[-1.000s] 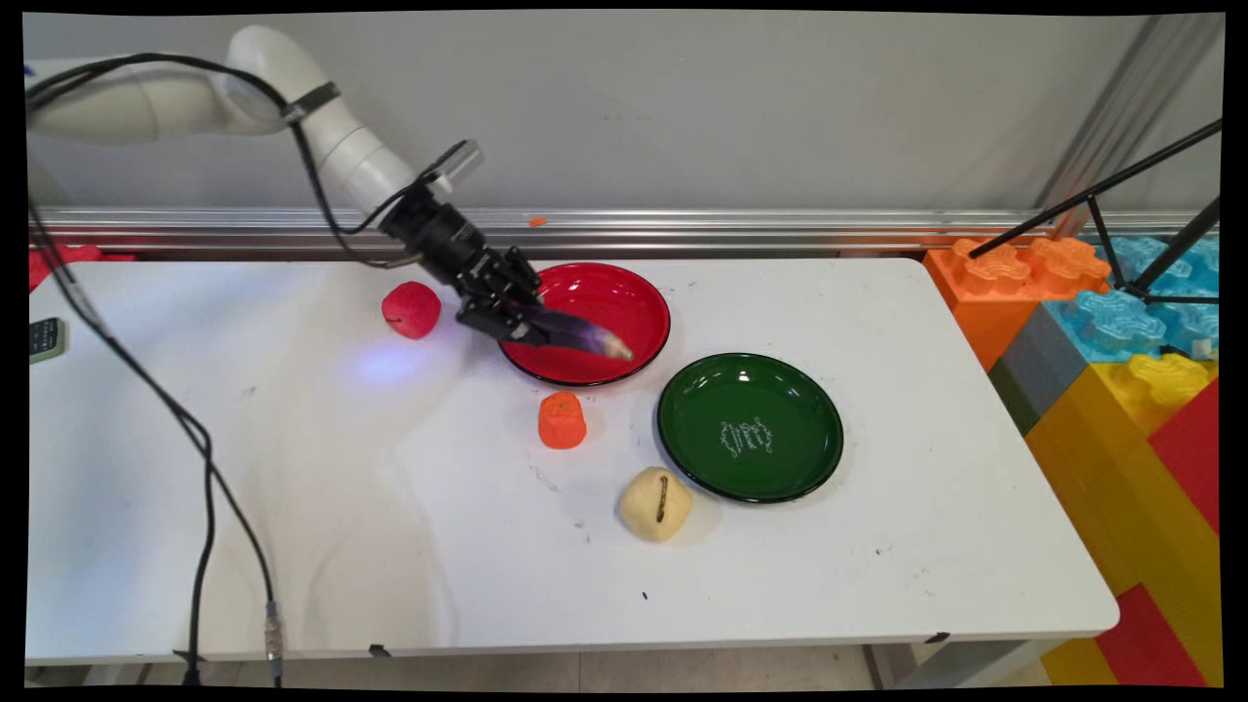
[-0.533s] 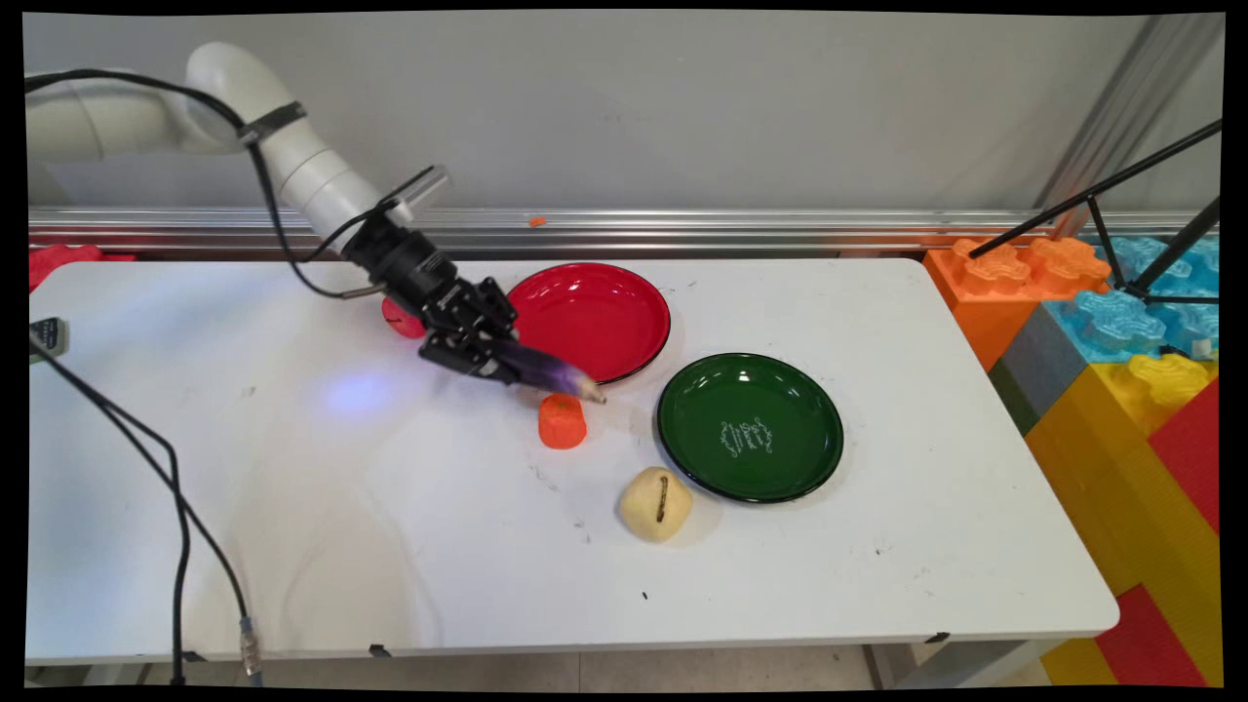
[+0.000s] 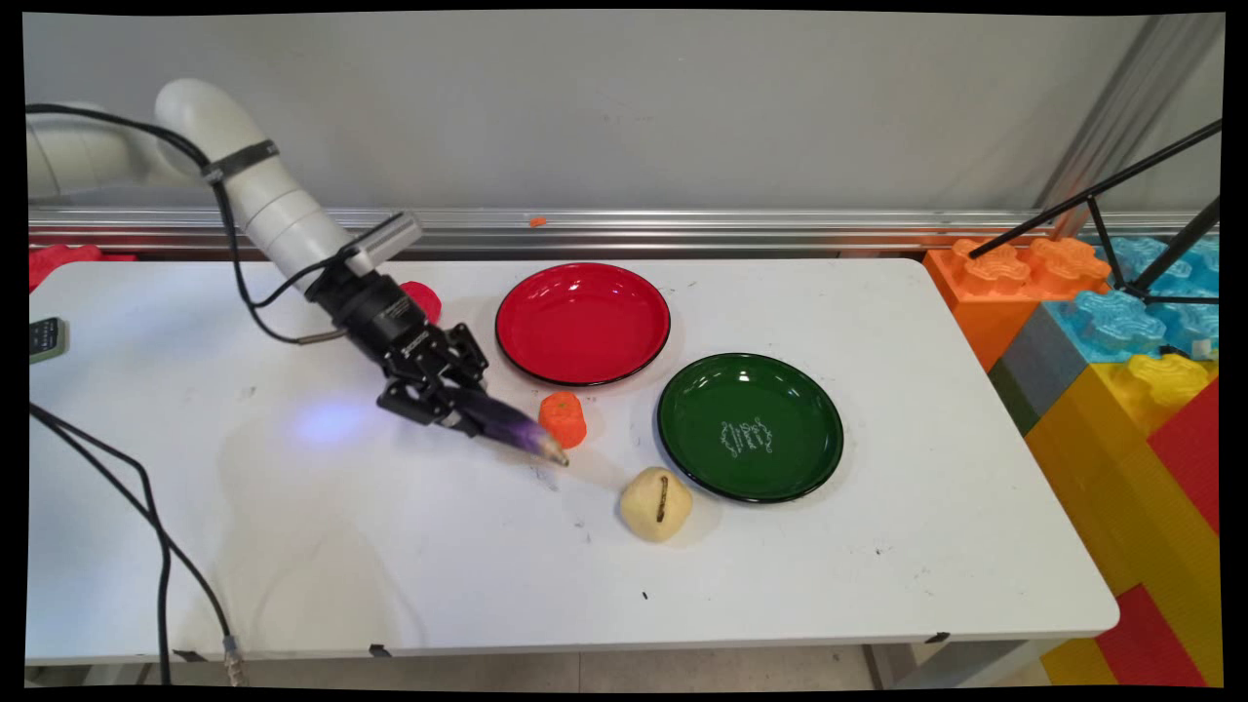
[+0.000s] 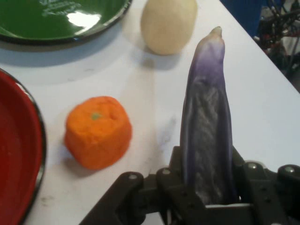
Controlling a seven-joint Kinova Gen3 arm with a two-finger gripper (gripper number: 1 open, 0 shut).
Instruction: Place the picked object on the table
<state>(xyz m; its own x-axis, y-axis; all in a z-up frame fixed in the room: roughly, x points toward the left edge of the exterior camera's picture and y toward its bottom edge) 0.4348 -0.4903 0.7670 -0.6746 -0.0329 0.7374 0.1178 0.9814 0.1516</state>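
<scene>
Gripper [image 3: 458,414] clamped on a purple toy eggplant [image 3: 512,432], both fingers closed against its thick end, as the hand view shows, where the eggplant [image 4: 206,136] rises from between the black linkage. Over the last second the arm has carried the eggplant from above the red plate [image 3: 582,323] toward the near side of the white table [image 3: 292,546]; half a second ago its tip hung just past the plate's near rim, and now it lies nearer, beside the orange toy fruit [image 3: 563,419]. The eggplant is thus clear of the red plate and held close over bare table; whether its tip touches the surface cannot be told. Its long axis runs in line with the gripper, slanting down and to the right in the main view, with the pale stem tip leading toward the cream-coloured toy potato [image 3: 655,503]. In the hand view the orange fruit [image 4: 98,131] sits just left of the eggplant, the potato [image 4: 168,23] beyond its tip, and the green plate [image 4: 61,23] farther off. A red toy apple [image 3: 424,297] stands partly hidden behind the wrist
</scene>
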